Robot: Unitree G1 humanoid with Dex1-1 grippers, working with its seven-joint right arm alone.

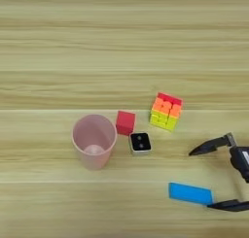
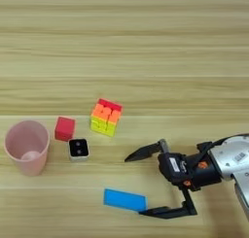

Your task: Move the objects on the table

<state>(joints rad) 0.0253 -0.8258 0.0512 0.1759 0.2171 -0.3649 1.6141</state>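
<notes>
Right gripper (image 2: 132, 186) spread wide, grasping nothing; its lower finger (image 2: 163, 212) lies just beside the blue bar (image 2: 125, 200) near the table's (image 2: 146, 47) front edge.

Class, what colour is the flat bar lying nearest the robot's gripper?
Blue. The flat bar shows best in the right eye view, beside the open gripper.
</notes>
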